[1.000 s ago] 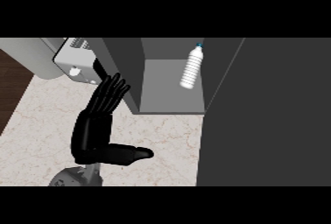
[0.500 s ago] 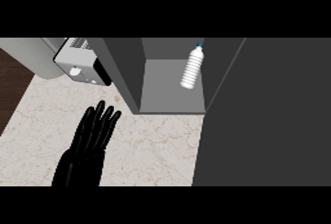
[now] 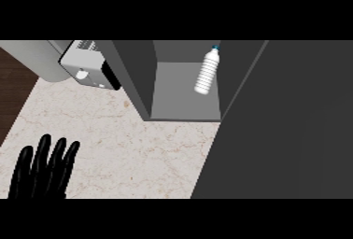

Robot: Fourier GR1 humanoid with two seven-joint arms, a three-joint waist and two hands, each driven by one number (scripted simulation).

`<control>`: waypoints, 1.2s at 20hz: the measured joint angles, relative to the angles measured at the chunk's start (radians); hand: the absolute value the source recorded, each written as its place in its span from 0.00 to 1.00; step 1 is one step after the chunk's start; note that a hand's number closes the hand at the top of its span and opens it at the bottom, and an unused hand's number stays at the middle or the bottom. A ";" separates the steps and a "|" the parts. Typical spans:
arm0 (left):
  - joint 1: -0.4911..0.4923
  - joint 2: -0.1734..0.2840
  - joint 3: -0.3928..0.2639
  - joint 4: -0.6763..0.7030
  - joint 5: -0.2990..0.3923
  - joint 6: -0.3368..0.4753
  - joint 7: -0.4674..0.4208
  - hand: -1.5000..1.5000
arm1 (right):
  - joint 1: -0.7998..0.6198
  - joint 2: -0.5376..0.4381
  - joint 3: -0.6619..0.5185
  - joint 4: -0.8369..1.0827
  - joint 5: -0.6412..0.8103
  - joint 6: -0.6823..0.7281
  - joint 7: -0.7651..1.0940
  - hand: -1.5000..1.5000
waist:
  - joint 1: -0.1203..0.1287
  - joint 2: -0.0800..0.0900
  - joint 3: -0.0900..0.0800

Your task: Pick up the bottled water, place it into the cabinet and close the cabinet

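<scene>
- Inside, the bottled water (image 3: 207,71) stands in the open cabinet (image 3: 185,93), on its grey shelf floor and close to the right inner wall, blue cap toward the top of the view.
- No hand touches the bottle; it is well apart from the only hand in view.
- The cabinet's door (image 3: 279,126) shows as a broad dark grey panel filling the right side of the view, swung out over the table.
- The left hand (image 3: 43,170) shows at the lower left edge, black fingers straight and spread a little, pointing up the view, holding nothing.
- Whether that hand rests on the table or hovers above it cannot be told.
- The right hand does not show.
- The table (image 3: 124,140) is pale marble with faint brown veins.
- A white and grey appliance (image 3: 86,70) stands at the table's upper left, just beside the cabinet's left wall.
- A strip of dark wood floor (image 3: 14,88) runs along the table's left edge.
</scene>
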 measured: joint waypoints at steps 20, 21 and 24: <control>0.336 0.151 0.358 -0.069 0.348 -0.338 -0.119 0.00 | -0.287 0.220 0.175 0.055 0.122 -0.118 0.373 1.00 | 0.023 0.010 0.001; 0.348 0.156 0.375 -0.072 0.361 -0.357 -0.125 0.00 | -0.324 0.231 0.180 0.073 0.107 -0.143 0.385 1.00 | 0.024 0.010 0.001; 0.389 0.168 0.431 -0.066 0.411 -0.413 -0.135 0.00 | -0.423 0.245 0.180 0.097 0.061 -0.208 0.433 1.00 | 0.024 0.010 0.002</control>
